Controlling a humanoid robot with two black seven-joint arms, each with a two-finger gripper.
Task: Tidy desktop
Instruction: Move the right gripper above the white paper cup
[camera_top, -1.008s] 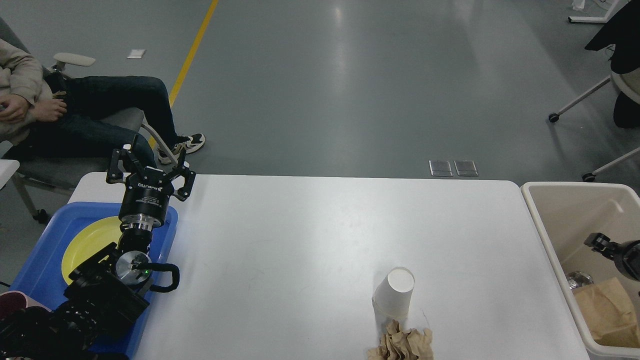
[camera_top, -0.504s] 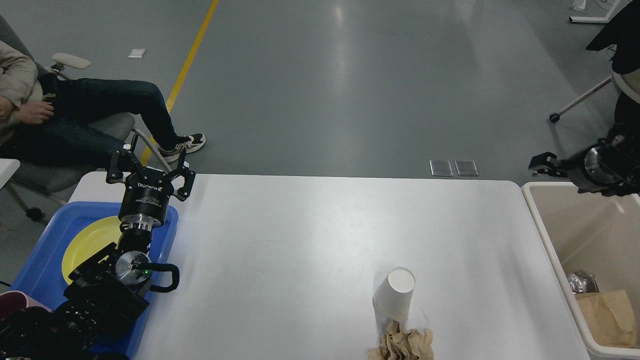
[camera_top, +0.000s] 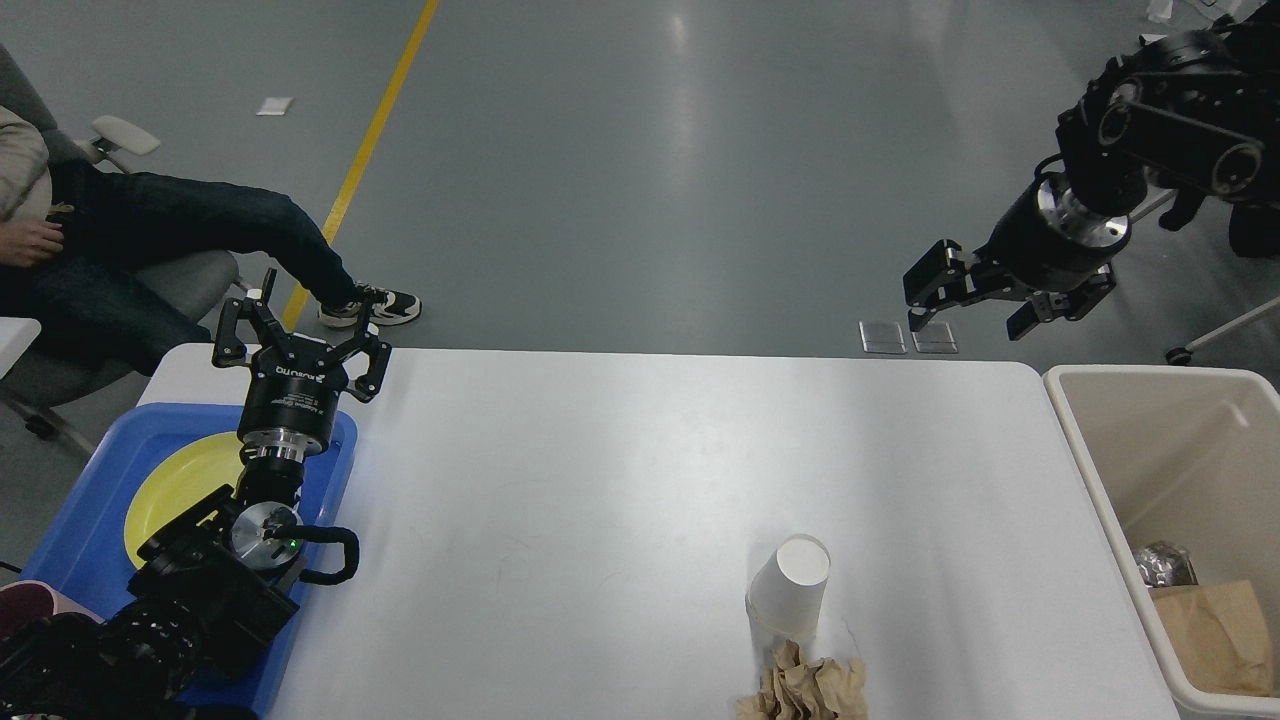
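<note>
White desktop (camera_top: 620, 470) long axis left-right | left pincer (camera_top: 300, 340) spread, empty | right pincer (camera_top: 975, 300) spread, empty

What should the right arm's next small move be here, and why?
Probably swing the open, empty right gripper down toward the crumpled brown paper wad at the white desktop's near edge; it and the white paper cup remain beside the beige bin.

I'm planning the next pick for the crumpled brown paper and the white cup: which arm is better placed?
Probably the right. The right gripper hangs open on the side of the crumpled paper, white cup and beige bin. The left gripper is over the blue tray, across the desktop.
</note>
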